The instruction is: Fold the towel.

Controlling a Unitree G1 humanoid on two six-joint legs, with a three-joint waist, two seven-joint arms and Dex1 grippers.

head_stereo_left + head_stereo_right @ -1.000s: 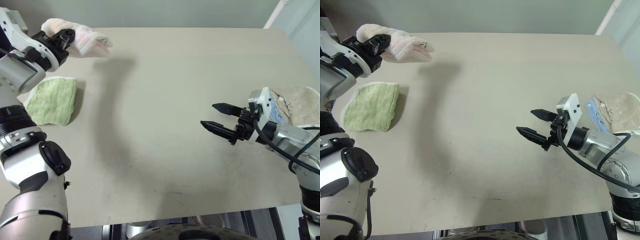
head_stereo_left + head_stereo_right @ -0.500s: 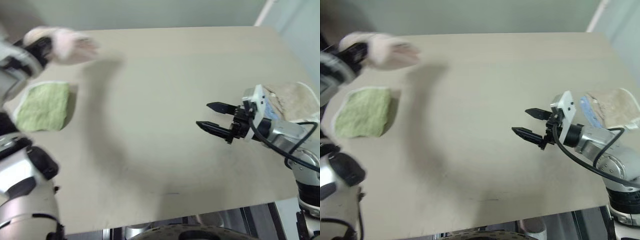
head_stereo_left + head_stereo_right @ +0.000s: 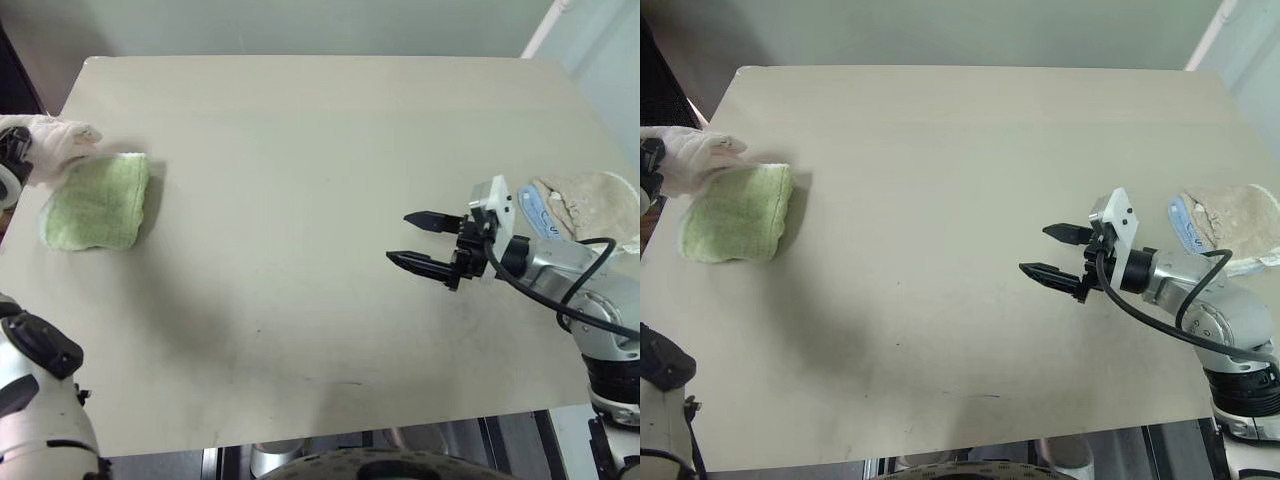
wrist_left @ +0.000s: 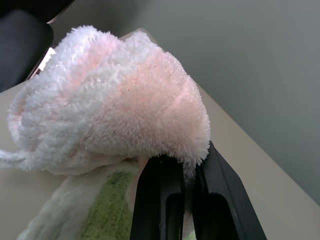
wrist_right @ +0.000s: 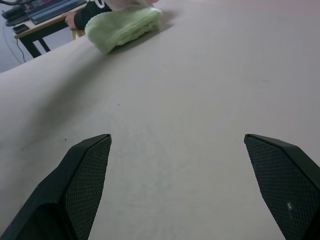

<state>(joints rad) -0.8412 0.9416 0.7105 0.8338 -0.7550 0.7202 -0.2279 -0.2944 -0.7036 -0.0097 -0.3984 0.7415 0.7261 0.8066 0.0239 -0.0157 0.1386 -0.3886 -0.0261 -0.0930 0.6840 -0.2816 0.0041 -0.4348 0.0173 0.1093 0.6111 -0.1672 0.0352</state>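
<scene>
The towel (image 3: 52, 143) is a bunched pale pink bundle at the table's far left edge, hanging just over the back corner of the green cloth (image 3: 95, 203). In the left wrist view my left gripper (image 4: 186, 167) is shut on the towel (image 4: 115, 100), whose fluffy mass bulges over the black fingers (image 4: 157, 200), with the green cloth (image 4: 102, 212) underneath. Over the right side of the table my right gripper (image 3: 398, 237) stands open, holding nothing, its fingertips pointing left. The right wrist view shows its two fingers (image 5: 82, 180) wide apart above bare tabletop.
A folded green terry cloth (image 3: 735, 213) lies near the left edge of the beige table (image 3: 300, 130). On the right edge, behind my right arm, lies a crumpled beige cloth (image 3: 592, 203) with blue trim. Dark floor drops off past the left edge.
My left gripper has carried the pink towel left and down, from above the back left of the table to the left edge by the green cloth. The camera shifted. The right gripper stayed put.
</scene>
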